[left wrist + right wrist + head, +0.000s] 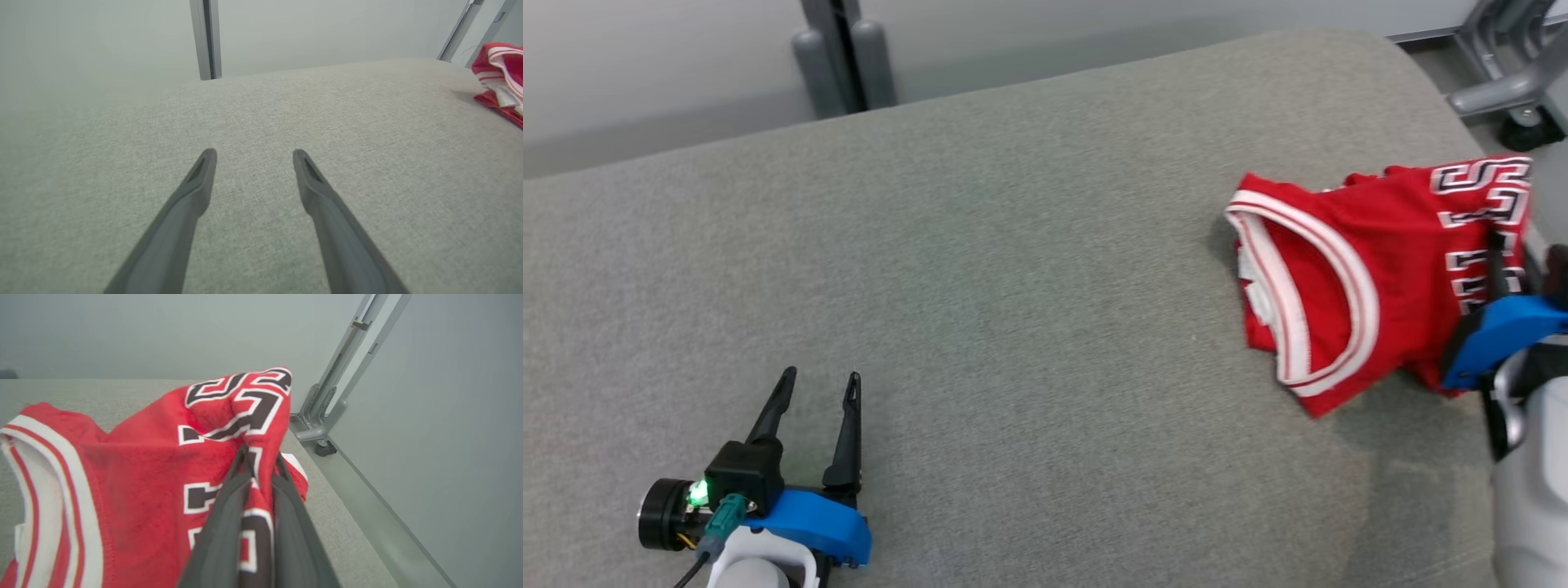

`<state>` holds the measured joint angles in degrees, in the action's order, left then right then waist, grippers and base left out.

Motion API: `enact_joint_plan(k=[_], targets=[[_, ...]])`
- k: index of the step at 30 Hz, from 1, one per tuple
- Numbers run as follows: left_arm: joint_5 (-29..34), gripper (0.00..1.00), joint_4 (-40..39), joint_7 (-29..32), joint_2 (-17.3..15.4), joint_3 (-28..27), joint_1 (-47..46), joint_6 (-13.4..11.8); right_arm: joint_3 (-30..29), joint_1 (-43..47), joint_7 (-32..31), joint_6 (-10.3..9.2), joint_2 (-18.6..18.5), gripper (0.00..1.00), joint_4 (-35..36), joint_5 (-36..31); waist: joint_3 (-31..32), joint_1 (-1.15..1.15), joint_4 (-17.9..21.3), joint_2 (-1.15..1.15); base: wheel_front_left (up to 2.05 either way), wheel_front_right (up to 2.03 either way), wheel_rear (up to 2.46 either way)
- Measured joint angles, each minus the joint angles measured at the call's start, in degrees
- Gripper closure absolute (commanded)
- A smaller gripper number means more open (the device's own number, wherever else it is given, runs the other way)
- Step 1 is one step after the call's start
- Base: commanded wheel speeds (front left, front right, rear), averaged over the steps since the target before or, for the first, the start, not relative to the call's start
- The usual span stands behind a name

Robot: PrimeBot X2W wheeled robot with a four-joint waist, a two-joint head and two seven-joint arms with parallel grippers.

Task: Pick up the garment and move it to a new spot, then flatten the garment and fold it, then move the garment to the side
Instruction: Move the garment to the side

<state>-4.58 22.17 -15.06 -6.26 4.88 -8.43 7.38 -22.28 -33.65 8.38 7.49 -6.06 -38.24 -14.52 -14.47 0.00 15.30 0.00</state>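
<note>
My right gripper (261,455) was clamped on the red jersey with white-and-red striped trim and black-and-white lettering (1347,269), a fold of cloth squeezed between its fingers. The jersey sat bunched at the right end of the grey fabric-like table top, gripped edge raised. The lettering was crumpled and I couldn't read it. On the head camera the frame edge cut off most of that gripper. My left gripper (820,376) was over the table top's near-left part, fingers fully spread, holding nothing. I couldn't tell whether it touched the table top.
</note>
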Motion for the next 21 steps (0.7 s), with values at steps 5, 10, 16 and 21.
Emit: enact_joint_plan(k=[5, 10, 16, 21], targets=[[-0.4, 0.0, -0.1, 0.0, -0.7, 0.2, -0.5, 0.0, -10.6, -0.5, -3.3, 0.02, -0.5, 1.0, 4.5, -9.0, -1.8, 0.0, -2.5, 0.0, 0.0, 0.0, 0.0], [-0.8, 0.0, -0.2, 0.0, -1.3, 0.3, -1.1, 0.0, -17.1, -1.6, -5.0, 0.02, -0.8, 0.97, 8.4, -14.5, -2.7, 0.01, -3.9, 0.0, 0.0, 0.0, 0.0], [-1.0, 0.0, 0.2, 0.0, -1.7, -0.1, -1.1, 0.0, -22.0, -2.8, -4.5, 0.01, -0.7, 0.0, 11.9, -20.1, -2.4, 0.0, -4.5, 0.0, 0.0, 0.0, 0.0], [-0.9, 0.0, 0.5, 0.0, -1.1, -1.2, -1.1, 0.0, -20.3, -3.3, 2.6, 0.01, 1.2, 0.0, 11.9, -19.5, -1.2, 0.0, -4.7, 0.0, 0.0, 0.0, 0.0]])
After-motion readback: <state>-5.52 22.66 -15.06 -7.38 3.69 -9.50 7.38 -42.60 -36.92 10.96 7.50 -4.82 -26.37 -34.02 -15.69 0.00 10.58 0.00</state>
